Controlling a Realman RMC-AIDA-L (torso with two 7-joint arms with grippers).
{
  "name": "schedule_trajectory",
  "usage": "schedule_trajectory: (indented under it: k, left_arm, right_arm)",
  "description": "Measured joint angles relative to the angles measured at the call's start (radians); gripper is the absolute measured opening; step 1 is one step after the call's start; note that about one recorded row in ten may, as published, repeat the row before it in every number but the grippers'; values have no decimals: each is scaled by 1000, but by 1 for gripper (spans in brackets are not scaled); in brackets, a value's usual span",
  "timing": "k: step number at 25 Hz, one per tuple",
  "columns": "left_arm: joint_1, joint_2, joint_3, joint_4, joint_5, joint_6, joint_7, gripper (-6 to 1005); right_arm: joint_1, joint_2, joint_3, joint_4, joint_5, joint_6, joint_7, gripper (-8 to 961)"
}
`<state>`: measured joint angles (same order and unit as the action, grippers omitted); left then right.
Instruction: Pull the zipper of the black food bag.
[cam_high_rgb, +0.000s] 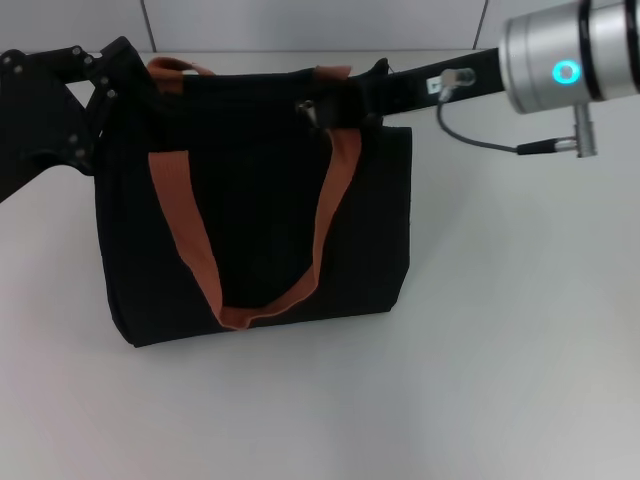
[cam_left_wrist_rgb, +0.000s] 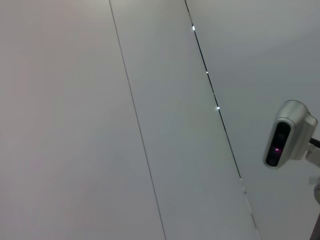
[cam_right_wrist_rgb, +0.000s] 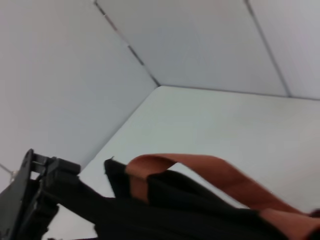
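Observation:
The black food bag (cam_high_rgb: 250, 230) stands upright on the white table, its orange-brown strap (cam_high_rgb: 190, 250) hanging down the front. My left gripper (cam_high_rgb: 112, 88) is shut on the bag's upper left corner. My right gripper (cam_high_rgb: 330, 105) reaches in from the right along the bag's top edge and is shut on the small silver zipper (cam_high_rgb: 305, 108), right of the middle of the zip line. The right wrist view shows the bag's top (cam_right_wrist_rgb: 190, 210), the far strap (cam_right_wrist_rgb: 200, 167) and the left gripper (cam_right_wrist_rgb: 35, 195) at the bag's far end. The left wrist view shows no bag.
The white table (cam_high_rgb: 500, 350) spreads in front of and to the right of the bag. A grey panelled wall (cam_high_rgb: 300, 25) stands close behind it. A cable (cam_high_rgb: 480, 140) hangs under my right wrist. The left wrist view shows wall panels and a mounted camera (cam_left_wrist_rgb: 285, 135).

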<state>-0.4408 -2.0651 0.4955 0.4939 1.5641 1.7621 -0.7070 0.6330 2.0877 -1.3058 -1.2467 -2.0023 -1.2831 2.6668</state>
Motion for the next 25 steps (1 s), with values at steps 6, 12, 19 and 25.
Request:
schedule_trajectory:
  k: [6,12,19,25]
  left_arm:
    - [3,1,-7,0,-1,-4,0,66]
    - [5,2,-8,0,-3,-5,-1,70]
    - [7,2,-8,-1,-3,-3,-3,75]
    - [8,1,-8,-2,-3,-1,-22,79]
  right_arm:
    - [-84,0,6,-120,-38,-15,42,-3]
    - [-108,1,21,-141,-13,-32,25,-6]
    - [-163,-3,128,-4,348,-40,-290,13]
    - [-148,-16,283,292,585,-279,-721,168]
